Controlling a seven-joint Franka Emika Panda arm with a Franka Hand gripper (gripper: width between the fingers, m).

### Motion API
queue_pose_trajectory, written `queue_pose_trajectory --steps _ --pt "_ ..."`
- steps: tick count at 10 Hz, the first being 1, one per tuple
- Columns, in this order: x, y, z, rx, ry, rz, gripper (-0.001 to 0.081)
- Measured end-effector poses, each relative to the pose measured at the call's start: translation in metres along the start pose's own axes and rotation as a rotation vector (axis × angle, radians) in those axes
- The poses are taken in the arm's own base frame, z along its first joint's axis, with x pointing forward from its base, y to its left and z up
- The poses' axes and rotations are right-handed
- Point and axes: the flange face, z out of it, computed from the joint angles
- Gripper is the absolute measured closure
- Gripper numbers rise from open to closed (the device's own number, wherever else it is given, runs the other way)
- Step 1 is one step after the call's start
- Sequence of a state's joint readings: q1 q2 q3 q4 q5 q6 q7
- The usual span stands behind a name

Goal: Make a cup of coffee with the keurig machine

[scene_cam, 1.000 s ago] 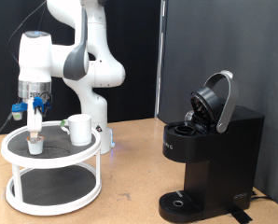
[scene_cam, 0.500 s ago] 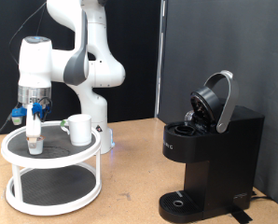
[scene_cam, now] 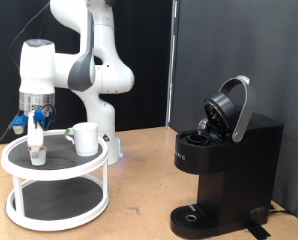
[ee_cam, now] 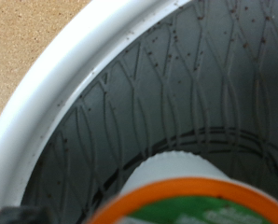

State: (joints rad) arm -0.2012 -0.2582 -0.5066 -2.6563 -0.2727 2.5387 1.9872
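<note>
My gripper point(scene_cam: 37, 138) hangs fingers-down over the top shelf of a white two-tier round rack point(scene_cam: 57, 171) at the exterior view's left. It is open, with its fingertips just at the top of a small white pod point(scene_cam: 37, 155) that stands on the shelf. The wrist view shows this pod point(ee_cam: 181, 177) close up, with its orange rim on the dark mesh shelf. The white cup point(scene_cam: 85, 138) stands on the same shelf, to the right of the pod. The black keurig machine point(scene_cam: 224, 170) stands at the right with its domed lid point(scene_cam: 229, 105) raised.
The arm's white base stands behind the rack. The rack's white rim point(ee_cam: 55, 103) curves around the mesh, with the wooden tabletop point(scene_cam: 139, 190) beyond it. A dark panel stands behind the machine.
The gripper has come down slightly towards the pod. Cup, pod and machine have not moved.
</note>
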Motion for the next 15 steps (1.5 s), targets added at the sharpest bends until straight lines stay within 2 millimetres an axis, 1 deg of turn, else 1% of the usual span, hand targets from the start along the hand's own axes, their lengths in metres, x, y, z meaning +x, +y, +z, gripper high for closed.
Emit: queue_pose_trajectory --steps 1,2,6,8,10,12,14,15 --pt "-0.001 -0.001 -0.001 -0.007 -0.010 0.009 0.0251" --pt "-0.003 -0.001 -0.003 -0.015 -0.017 0.013 0.0424" --pt "-0.003 -0.005 -0.012 -0.052 -0.025 0.006 0.0427" --pt "-0.002 -0.009 -0.029 -0.084 -0.048 0.005 0.0427" --pt "0.000 -0.013 -0.052 -0.097 -0.067 0.011 0.0427" --pt "0.002 -0.017 -0.073 -0.069 -0.083 0.010 0.0427" --pt "0.000 -0.015 -0.070 -0.083 -0.096 0.020 0.0427" --pt "-0.004 -0.014 -0.070 -0.102 -0.143 0.047 0.0427"
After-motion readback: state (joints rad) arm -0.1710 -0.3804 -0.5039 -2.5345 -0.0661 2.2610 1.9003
